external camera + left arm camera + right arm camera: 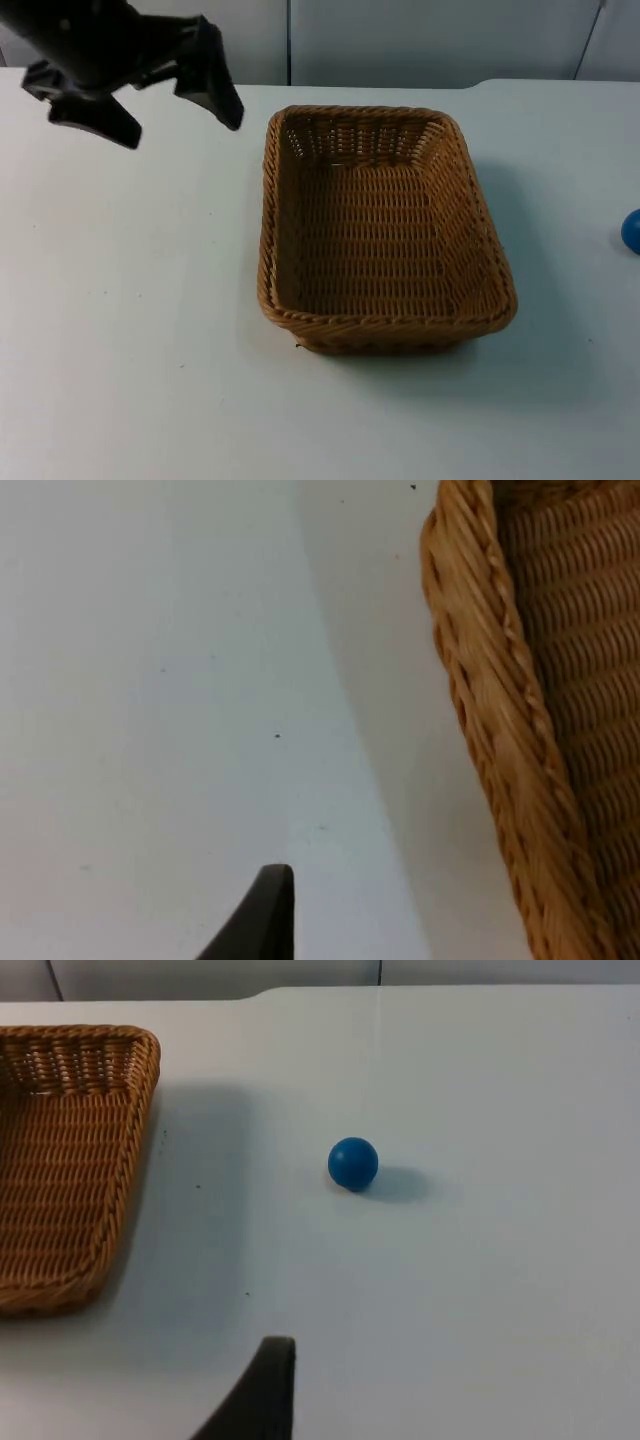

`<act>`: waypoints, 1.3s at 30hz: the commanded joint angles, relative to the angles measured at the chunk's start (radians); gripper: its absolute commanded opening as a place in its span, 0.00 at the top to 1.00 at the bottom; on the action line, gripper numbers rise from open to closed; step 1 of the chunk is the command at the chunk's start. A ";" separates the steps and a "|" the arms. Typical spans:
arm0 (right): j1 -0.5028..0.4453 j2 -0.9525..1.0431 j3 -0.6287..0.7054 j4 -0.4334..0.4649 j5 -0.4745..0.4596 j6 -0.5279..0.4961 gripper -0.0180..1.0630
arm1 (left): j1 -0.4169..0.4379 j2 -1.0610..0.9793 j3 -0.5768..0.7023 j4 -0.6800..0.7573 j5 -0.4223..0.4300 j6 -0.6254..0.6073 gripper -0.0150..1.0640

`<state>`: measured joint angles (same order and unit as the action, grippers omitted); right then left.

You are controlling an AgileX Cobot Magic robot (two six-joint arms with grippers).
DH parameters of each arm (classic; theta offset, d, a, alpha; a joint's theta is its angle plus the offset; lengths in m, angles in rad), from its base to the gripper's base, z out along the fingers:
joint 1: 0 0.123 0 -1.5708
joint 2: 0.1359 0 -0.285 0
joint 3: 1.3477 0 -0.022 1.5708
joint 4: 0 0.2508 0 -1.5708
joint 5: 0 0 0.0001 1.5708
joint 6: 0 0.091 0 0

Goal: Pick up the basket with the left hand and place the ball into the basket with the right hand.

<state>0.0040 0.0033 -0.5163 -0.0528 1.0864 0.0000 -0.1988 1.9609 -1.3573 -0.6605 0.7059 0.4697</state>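
Hovering over bare table, my left gripper (185, 105) sits off the basket's (380, 225) far-left corner, fingers spread wide, holding nothing. No contact with the wicker yet.

The basket stands flat on the white table (120, 350), empty, long axis running away from me toward the grey partition wall (420, 40). From the left gripper it lies to the right and a little toward me; the nearest grab point is the left long rim (268, 200). In the left wrist view that rim (500, 730) runs alongside the tool, close by but apart, with the black fingertip (262, 920) over open table.

The ball (353, 1163), small and blue, rests on the table well to the right of the basket, just showing at the edge of the top view (632, 231). In the right wrist view it lies ahead of the right gripper's fingertip (262, 1390), with the basket (70, 1160) off to one side. I cannot tell how the right gripper's fingers stand; I judge that arm to be waiting.

Judgement: basket pick-up not yet started. The left arm is nearer the basket, the right nearer the ball. My next move turns on shifting the left gripper rightward so its spread fingers straddle the left rim across its run.
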 commanded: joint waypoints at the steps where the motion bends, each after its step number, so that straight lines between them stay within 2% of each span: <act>1: -0.007 -0.003 0.009 0.002 -0.010 0.000 0.02 | -0.033 0.053 -0.032 -0.027 0.006 0.003 0.02; 12: -0.007 -0.003 0.009 -0.012 -0.010 0.026 0.02 | -0.098 0.234 -0.120 -0.100 0.026 0.003 0.02; 20: -0.007 -0.003 0.009 -0.012 -0.010 0.026 0.02 | -0.130 0.300 -0.158 -0.127 0.002 0.003 0.02; 23: -0.007 -0.003 0.009 -0.012 -0.010 0.027 0.02 | -0.132 0.316 -0.158 -0.137 -0.001 0.003 0.06; 24: -0.007 -0.003 0.009 -0.014 -0.010 0.027 0.02 | -0.132 0.318 -0.158 -0.144 -0.004 0.003 0.13; 25: -0.007 -0.003 0.009 -0.014 -0.010 0.027 0.02 | -0.132 0.318 -0.158 -0.144 -0.004 0.003 0.13; 26: -0.007 -0.003 0.009 -0.014 -0.010 0.027 0.02 | -0.132 0.318 -0.158 -0.155 -0.006 0.003 0.18; 29: -0.007 -0.003 0.009 -0.014 -0.010 0.027 0.02 | -0.132 0.318 -0.158 -0.178 -0.009 0.001 0.40; 30: -0.007 -0.003 0.009 -0.014 -0.010 0.027 0.02 | -0.132 0.318 -0.158 -0.178 -0.009 0.001 0.40; 34: -0.007 -0.003 0.009 -0.014 -0.010 0.027 0.02 | -0.134 0.318 -0.158 -0.204 -0.023 0.001 0.57; 36: -0.007 -0.003 0.009 -0.014 -0.010 0.027 0.02 | -0.134 0.318 -0.158 -0.204 -0.023 0.001 0.61; 39: -0.007 -0.003 0.009 -0.014 -0.010 0.027 0.02 | -0.134 0.318 -0.158 -0.206 -0.028 0.001 0.77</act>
<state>0.0040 0.0033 -0.5163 -0.0564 1.0861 0.0232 -0.3247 2.2835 -1.5102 -0.8512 0.6850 0.4718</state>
